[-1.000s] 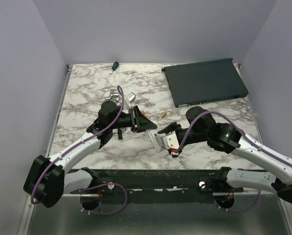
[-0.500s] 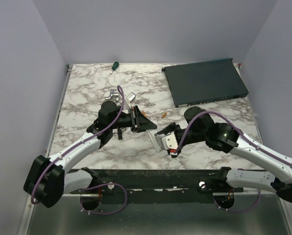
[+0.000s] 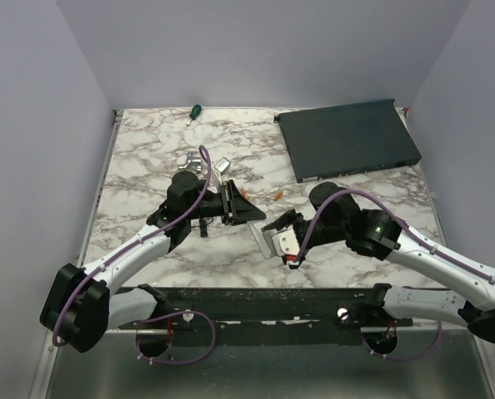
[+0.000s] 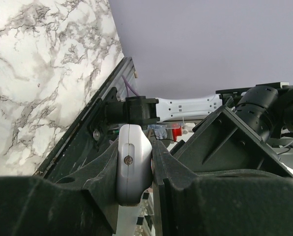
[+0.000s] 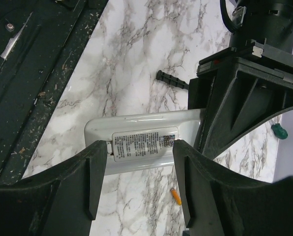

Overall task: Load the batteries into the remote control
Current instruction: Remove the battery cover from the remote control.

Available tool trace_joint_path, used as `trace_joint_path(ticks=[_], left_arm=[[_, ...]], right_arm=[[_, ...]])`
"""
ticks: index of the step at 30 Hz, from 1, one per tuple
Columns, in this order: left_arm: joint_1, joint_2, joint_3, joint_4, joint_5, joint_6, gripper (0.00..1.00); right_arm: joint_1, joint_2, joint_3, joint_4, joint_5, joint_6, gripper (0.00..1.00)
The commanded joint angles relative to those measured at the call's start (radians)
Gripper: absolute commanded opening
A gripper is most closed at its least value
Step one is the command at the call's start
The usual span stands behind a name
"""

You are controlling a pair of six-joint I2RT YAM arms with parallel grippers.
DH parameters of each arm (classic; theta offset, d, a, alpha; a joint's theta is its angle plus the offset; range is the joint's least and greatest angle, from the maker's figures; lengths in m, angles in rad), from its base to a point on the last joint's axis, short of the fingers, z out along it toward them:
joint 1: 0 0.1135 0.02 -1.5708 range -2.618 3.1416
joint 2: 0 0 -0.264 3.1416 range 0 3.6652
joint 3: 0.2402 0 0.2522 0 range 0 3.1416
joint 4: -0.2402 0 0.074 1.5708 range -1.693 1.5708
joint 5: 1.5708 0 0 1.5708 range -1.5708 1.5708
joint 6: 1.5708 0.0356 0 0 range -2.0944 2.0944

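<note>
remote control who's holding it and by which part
Left gripper, shut on one end of the remote control; right gripper straddles its labelled back, grip unclear.

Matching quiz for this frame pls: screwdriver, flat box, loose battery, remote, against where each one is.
1. screwdriver
2. dark flat box
3. loose battery
4. remote control

A. far right
B. held between left fingers and right fingers
C. far edge, left of centre
D. lying by the box's near-left corner

Pairs: 1-C, 2-A, 3-D, 4-B
</note>
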Motion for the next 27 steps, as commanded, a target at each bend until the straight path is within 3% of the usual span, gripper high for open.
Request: trace_joint_path(ticks=[1, 13, 27], left_arm=[[-0.005, 0.001, 0.031, 0.036, 0.024, -0.015, 0.0], [-0.005, 0.003, 0.031, 0.035, 0.026, -0.013, 0.0], [-0.005, 0.005, 0.031, 0.032, 0.024, -0.013, 0.0]], right_arm=[[-0.005, 0.008, -0.026, 0.029, 0.013, -0.015, 0.63], [-0.005, -0.038, -0.066, 0.109, 0.144, -0.06, 0.63], [-0.004, -0.078, -0.085, 0.193, 0.149, -0.064, 0.63]])
